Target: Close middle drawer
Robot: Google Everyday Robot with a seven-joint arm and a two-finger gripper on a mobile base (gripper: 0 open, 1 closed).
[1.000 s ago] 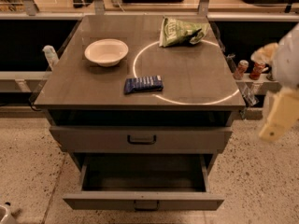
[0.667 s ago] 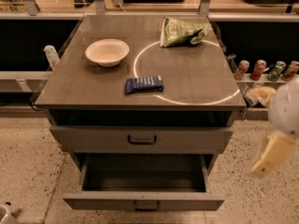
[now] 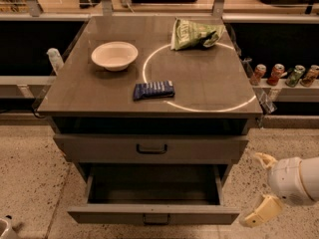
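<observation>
The middle drawer (image 3: 154, 214) is pulled far out of the grey cabinet. Its low flat front panel, with a small dark handle at centre, is near the bottom of the view, and its inside looks empty. Above it the taller-fronted top drawer (image 3: 149, 149) with the bigger handle is pushed in. The lowest drawer is hidden under the open one. My gripper (image 3: 251, 189) is at the lower right, just right of the open drawer's front corner and not touching it. Its two beige fingers (image 3: 260, 212) are spread apart and hold nothing.
On the cabinet top lie a white bowl (image 3: 114, 55), a blue snack packet (image 3: 153, 89) and a green chip bag (image 3: 193, 33). Several drink cans (image 3: 284, 74) stand on a shelf to the right. A white bottle (image 3: 54, 59) stands at the left. The floor is speckled.
My gripper has come down from beside the tabletop's right edge to the level of the open drawer's front. The drawer has not moved.
</observation>
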